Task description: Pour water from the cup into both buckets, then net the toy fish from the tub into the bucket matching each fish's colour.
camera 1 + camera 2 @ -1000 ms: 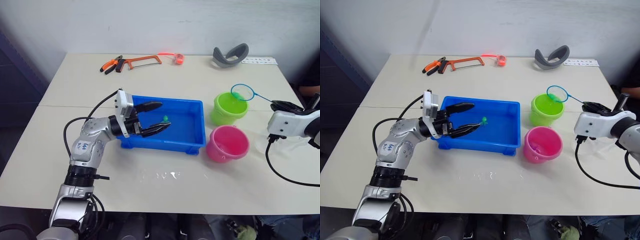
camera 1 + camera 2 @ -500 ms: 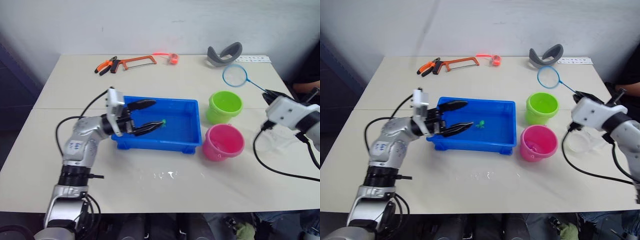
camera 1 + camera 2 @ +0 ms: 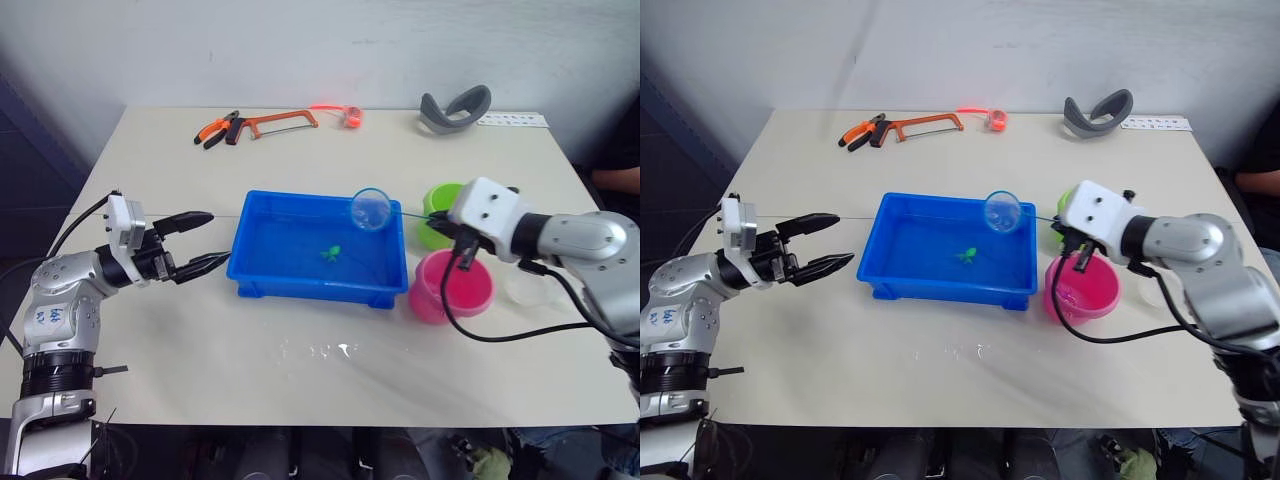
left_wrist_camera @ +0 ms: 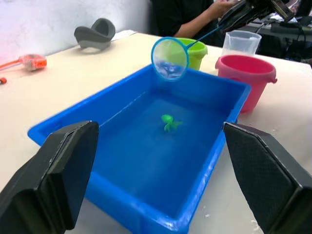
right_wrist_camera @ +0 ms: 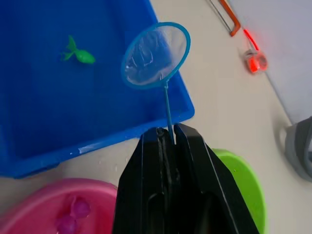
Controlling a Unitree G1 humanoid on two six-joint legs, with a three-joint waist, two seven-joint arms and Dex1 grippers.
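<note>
The blue tub (image 3: 318, 283) sits mid-table with one green toy fish (image 3: 330, 252) in its water. My right gripper (image 3: 432, 213) is shut on the thin handle of a blue net, whose hoop (image 3: 370, 209) hangs over the tub's far right corner, above and beyond the fish. The lime green bucket (image 3: 438, 197) is partly hidden behind that gripper. Nearer stands the pink bucket (image 3: 425, 305), with pink fish (image 5: 73, 214) inside. The clear cup (image 4: 240, 43) stands right of the pink bucket. My left gripper (image 3: 218, 237) is open and empty, left of the tub.
A hacksaw (image 3: 285, 122), orange pliers (image 3: 215, 130), a small red object (image 3: 350, 114) and a grey curved band (image 3: 458, 108) lie along the table's far edge. Water drops (image 3: 320, 350) lie in front of the tub. A person's arm (image 3: 615, 178) shows at the right.
My right gripper swung the net from beyond the green bucket leftward to over the tub. My left gripper pulled out of the tub to its left side, still open.
</note>
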